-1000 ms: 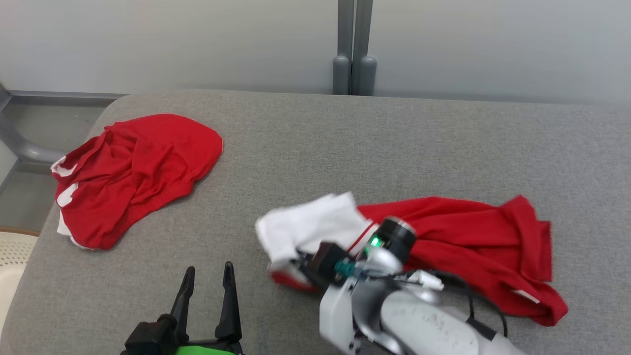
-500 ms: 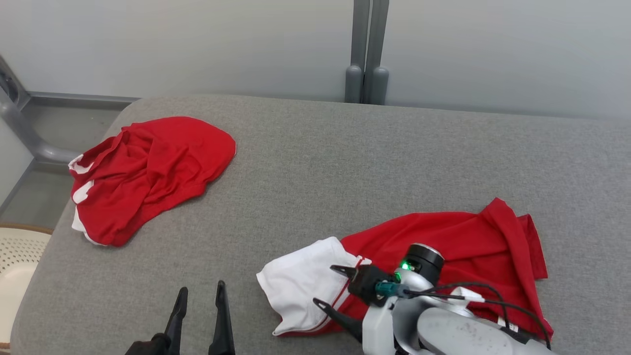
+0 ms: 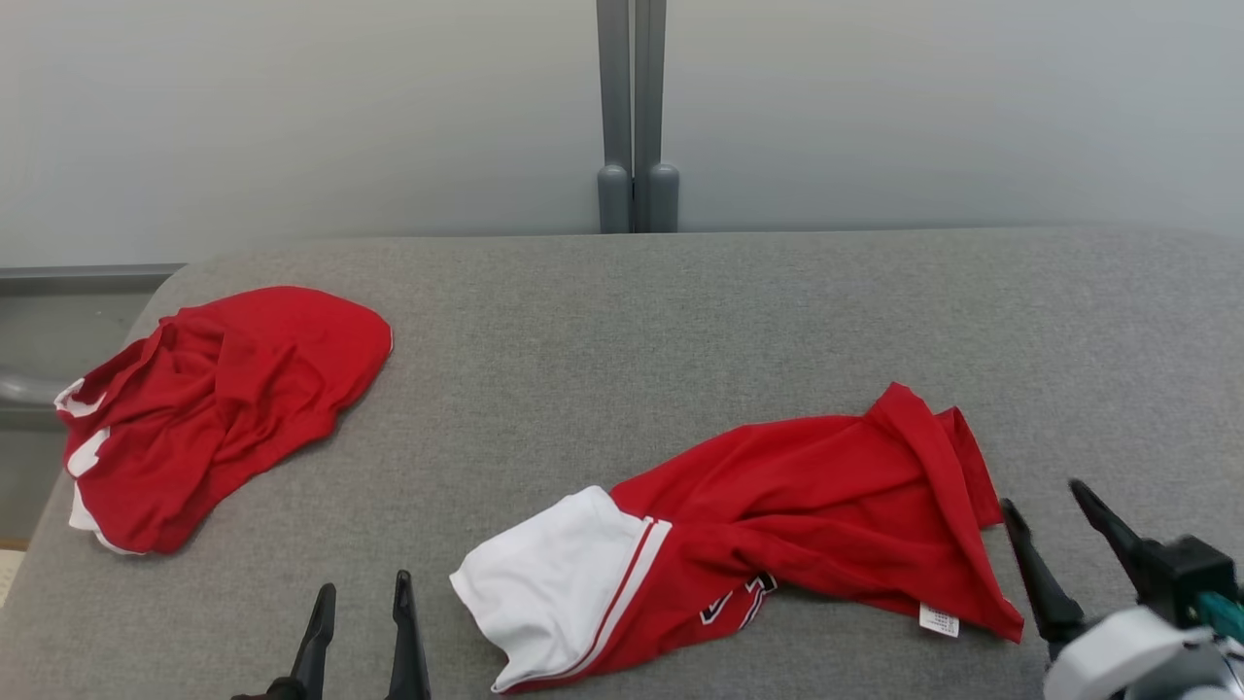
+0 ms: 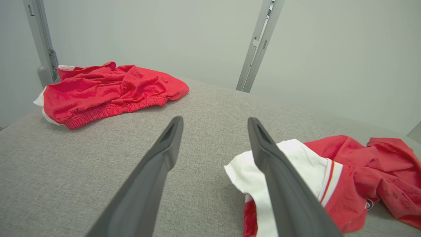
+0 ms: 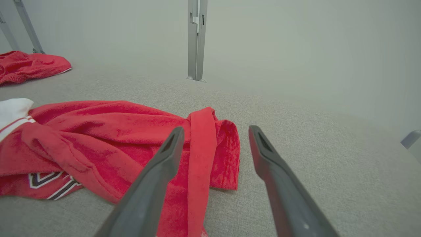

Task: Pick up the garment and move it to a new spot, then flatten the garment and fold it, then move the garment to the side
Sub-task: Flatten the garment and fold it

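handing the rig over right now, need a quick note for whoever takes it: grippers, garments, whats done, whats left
Left gripper: open, empty, hovering at the front, left of the red and white jersey.
Right gripper: open, empty; it has just let go and sits off the jersey's right end.
Jersey: bunched and twisted on the grey padded table, front centre-right.
Red shorts: crumpled, far left.
Done: jersey set down.
Left: flatten, fold, move aside.
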